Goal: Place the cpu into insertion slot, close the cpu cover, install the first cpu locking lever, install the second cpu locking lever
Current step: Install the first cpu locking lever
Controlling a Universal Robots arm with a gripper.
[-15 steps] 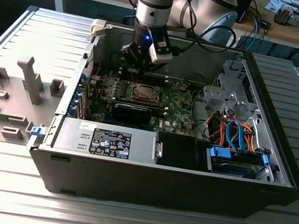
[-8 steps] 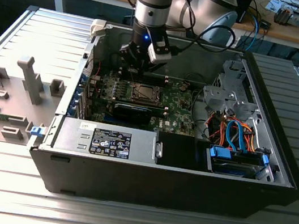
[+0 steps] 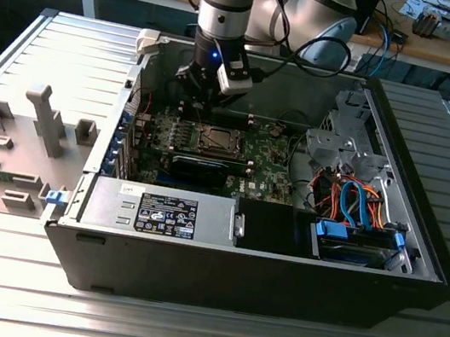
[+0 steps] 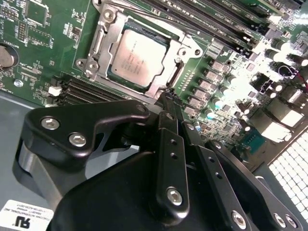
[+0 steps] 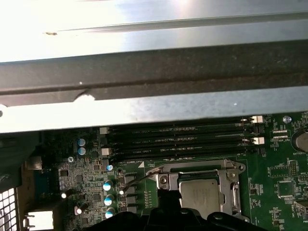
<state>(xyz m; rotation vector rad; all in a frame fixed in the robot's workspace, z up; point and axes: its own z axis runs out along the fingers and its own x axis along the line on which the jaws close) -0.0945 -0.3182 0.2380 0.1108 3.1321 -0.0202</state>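
In the exterior view, the open computer case (image 3: pixel 417 261) lies on a grey ribbed table (image 3: pixel 181 326), and the arm (image 3: pixel 225 0) comes down from above into the case. The pincer (image 3: pixel 202 87) hangs over the green motherboard (image 3: pixel 265 162), near the far wall of the case, and just beside the insertion slot (image 3: pixel 215 139), where the cpu cover (image 3: pixel 217 129) looks folded down. In the second wrist view the cpu (image 4: pixel 139 54) sits flat inside the insertion slot (image 4: pixel 142 52) – its dull silver top shows through the window of the cpu cover (image 4: pixel 188 49), which lies closed around it. The black fingers (image 4: pixel 169 144) of the pincer (image 4: pixel 169 98) run close together to a point at the slot's edge, clenched with nothing between them (the tips are near a thin locking lever (image 4: pixel 159 18), which runs along one side of the frame). In the first wrist view the cpu (image 5: pixel 201 198) is again seated under the cpu cover (image 5: pixel 230 179), beside the long black memory slots (image 5: pixel 183 142), and a thin lever (image 5: pixel 139 177) stands out from the corner of the frame – the dark pincer (image 5: pixel 168 202) is just before it.
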